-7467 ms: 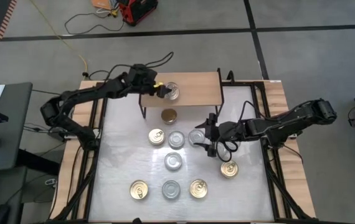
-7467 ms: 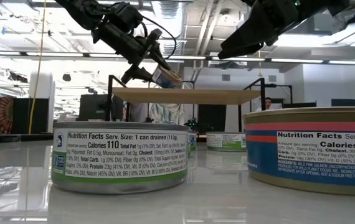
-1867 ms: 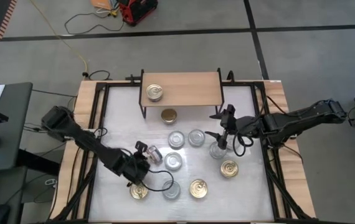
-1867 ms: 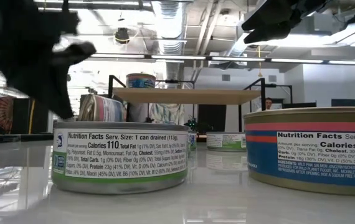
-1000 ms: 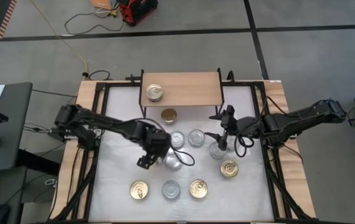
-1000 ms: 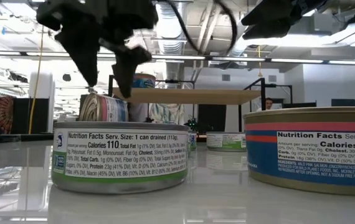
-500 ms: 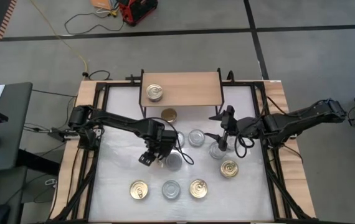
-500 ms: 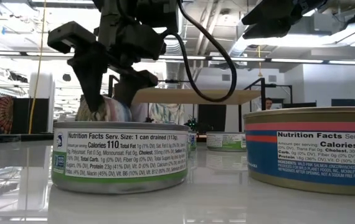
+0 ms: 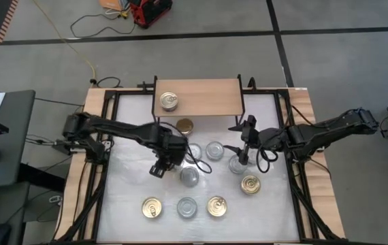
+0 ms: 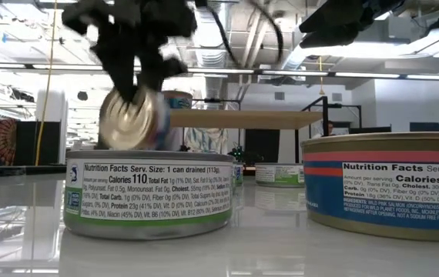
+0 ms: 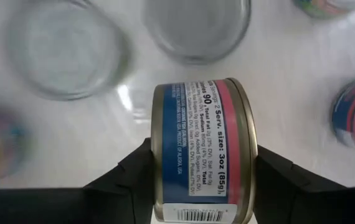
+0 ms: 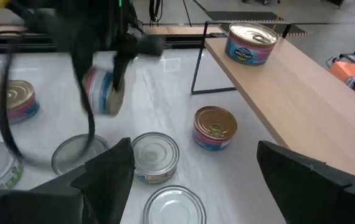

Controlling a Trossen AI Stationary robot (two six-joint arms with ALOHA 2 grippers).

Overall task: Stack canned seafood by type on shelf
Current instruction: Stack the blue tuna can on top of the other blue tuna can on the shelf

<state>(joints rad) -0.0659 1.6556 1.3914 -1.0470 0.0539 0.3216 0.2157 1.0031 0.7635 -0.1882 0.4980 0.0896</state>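
One can (image 9: 169, 102) on shelf (image 9: 211, 96); left pincer (image 11: 202, 171) pinching the next can (image 11: 201, 152), right pincer (image 12: 193, 168) spread, many cans left on surface (image 9: 269, 211).

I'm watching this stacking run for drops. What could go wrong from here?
The left hand holds a can on its edge, lid sideways, above the table; it could roll or slip out. Loose cans lie close below, so a drop might knock them. It must be turned flat before landing on the shelf.

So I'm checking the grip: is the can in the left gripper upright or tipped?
Tipped on edge. The can sits between the left gripper's fingers with its side label facing the wrist camera; the low view shows its lid facing sideways.
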